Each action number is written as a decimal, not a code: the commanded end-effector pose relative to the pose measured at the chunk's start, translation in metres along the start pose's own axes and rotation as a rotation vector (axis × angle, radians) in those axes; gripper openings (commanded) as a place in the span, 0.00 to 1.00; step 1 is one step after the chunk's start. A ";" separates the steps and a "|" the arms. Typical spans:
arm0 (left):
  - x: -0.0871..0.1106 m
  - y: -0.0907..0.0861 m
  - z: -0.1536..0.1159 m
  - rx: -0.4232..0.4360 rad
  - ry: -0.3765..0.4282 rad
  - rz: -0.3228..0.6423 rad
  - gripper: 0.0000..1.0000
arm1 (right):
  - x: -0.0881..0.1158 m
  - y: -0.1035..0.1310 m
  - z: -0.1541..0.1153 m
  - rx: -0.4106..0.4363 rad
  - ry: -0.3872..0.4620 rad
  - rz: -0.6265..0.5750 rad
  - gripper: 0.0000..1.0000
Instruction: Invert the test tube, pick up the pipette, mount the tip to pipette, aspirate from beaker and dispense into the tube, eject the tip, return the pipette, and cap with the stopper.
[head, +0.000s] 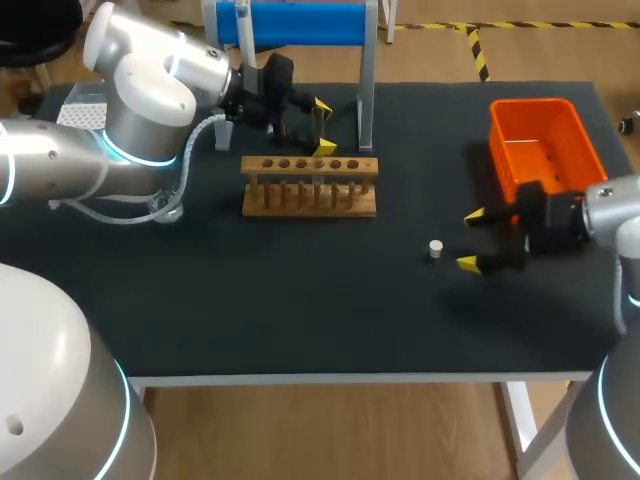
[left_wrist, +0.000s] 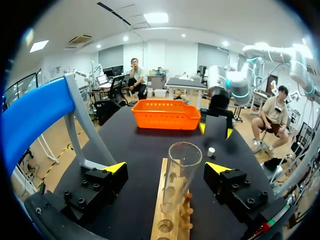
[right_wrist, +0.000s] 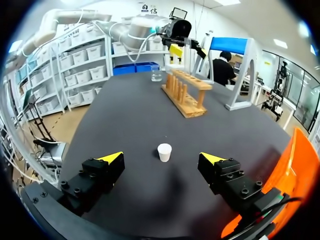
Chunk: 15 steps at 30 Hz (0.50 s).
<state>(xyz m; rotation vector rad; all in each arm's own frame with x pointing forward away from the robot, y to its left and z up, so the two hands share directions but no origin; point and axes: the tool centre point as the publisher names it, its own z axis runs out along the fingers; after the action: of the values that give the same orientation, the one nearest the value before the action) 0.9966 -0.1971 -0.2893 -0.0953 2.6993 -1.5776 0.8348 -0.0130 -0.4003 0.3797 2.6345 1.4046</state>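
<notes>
Test tube (left_wrist: 182, 172) upright in rack (left_wrist: 158, 200), left gripper (left_wrist: 166, 167) spread around it; right gripper (right_wrist: 161, 157) spread.

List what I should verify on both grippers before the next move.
1. The left gripper open: ok.
2. The clear glass test tube standing in the wooden rack, between those fingers, untouched: ok.
3. Tube mouth appears up: ok.
4. The right gripper open: ok.
5. The small white stopper free on the black table, ahead of it: ok.
6. Where the pipette is: cannot tell.
</notes>
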 end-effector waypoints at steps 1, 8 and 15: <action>-0.001 0.000 0.000 0.001 0.005 0.000 1.00 | 0.003 0.000 0.007 0.002 -0.010 0.000 1.00; -0.001 0.000 0.000 0.001 0.005 0.000 1.00 | 0.005 0.002 0.019 0.006 -0.020 0.003 1.00; -0.001 0.000 0.000 0.001 0.005 0.000 1.00 | 0.004 0.004 0.028 0.009 -0.037 0.006 0.85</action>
<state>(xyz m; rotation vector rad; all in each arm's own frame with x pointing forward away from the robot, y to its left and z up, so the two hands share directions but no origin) 0.9966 -0.1971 -0.2893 -0.0953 2.6993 -1.5776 0.8368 0.0076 -0.4086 0.4067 2.6211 1.3781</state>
